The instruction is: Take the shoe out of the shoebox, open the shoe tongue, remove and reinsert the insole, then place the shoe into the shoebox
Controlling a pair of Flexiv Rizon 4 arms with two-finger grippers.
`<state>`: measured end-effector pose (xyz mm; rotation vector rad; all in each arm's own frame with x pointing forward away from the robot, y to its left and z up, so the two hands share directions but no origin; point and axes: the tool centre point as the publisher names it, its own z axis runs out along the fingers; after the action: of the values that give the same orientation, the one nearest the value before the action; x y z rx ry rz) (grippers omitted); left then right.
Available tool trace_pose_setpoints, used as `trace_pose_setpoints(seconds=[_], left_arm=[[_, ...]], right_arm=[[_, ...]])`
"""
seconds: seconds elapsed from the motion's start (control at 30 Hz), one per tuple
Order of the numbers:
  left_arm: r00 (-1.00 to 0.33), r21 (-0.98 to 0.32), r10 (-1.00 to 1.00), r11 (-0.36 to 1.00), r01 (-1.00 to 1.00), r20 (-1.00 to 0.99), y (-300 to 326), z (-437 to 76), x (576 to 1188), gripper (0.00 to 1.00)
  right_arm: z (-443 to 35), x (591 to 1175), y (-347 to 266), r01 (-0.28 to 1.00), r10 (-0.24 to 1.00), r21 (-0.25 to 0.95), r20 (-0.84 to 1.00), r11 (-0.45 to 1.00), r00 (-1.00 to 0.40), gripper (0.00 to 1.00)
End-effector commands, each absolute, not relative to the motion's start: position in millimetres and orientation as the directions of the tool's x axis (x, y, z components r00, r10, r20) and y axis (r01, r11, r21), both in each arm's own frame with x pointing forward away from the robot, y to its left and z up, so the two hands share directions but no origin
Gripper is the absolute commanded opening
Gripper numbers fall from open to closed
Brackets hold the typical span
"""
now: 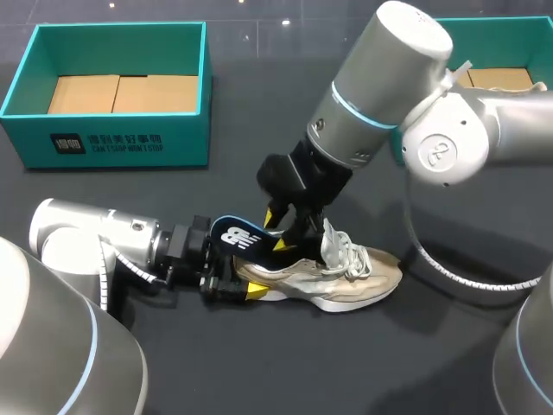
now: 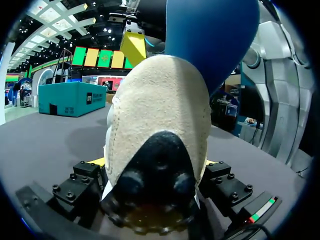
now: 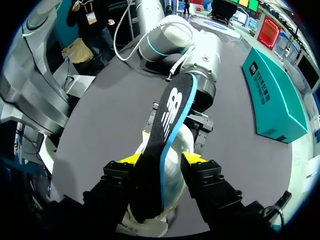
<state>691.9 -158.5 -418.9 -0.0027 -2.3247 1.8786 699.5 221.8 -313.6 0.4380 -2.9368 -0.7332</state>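
Observation:
A beige sneaker [image 1: 346,281] lies on the dark table, toe to the right. My left gripper [image 1: 238,275] comes in low from the left. Its fingers press both sides of the heel [image 2: 160,100]. The dark insole [image 1: 242,238] with a white logo and a blue underside sticks up out of the shoe's opening and slants back over the heel. My right gripper [image 1: 285,229] hangs just above the shoe's opening. In its wrist view the insole [image 3: 172,110] stands between the spread yellow tips [image 3: 161,159], with a gap only on the right.
One teal shoebox [image 1: 112,138] with a cardboard floor stands at the back left. A second teal box [image 1: 510,39] sits at the back right, behind my right arm. A cable hangs above the table right of the shoe.

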Motion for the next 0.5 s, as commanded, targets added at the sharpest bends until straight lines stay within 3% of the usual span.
trace_pose_setpoints(seconds=[0.03,0.23,0.27,0.3,0.5], left_arm=[[-0.988,-0.972,0.097,0.215,-0.095,0.118,-158,-420,693,0.0],[-0.988,-0.972,0.097,0.215,-0.095,0.118,-158,-420,693,0.0],[-0.988,-0.972,0.097,0.215,-0.095,0.118,-158,-420,693,0.0],[-0.988,-0.972,0.097,0.215,-0.095,0.118,-158,-420,693,0.0],[-0.988,-0.972,0.097,0.215,-0.095,0.118,-158,-420,693,0.0]], right_arm=[[-303,703,223,-0.222,-0.272,0.438,0.053,0.871,-0.961,0.49],[-297,708,223,-0.117,-0.205,0.411,0.177,0.904,-0.963,0.49],[-296,709,224,-0.105,-0.198,0.411,0.192,0.905,-0.961,0.65],[-295,709,225,-0.092,-0.191,0.415,0.204,0.905,-0.96,1.0],[-292,706,227,-0.068,-0.146,0.356,0.196,0.932,-0.97,1.0]])
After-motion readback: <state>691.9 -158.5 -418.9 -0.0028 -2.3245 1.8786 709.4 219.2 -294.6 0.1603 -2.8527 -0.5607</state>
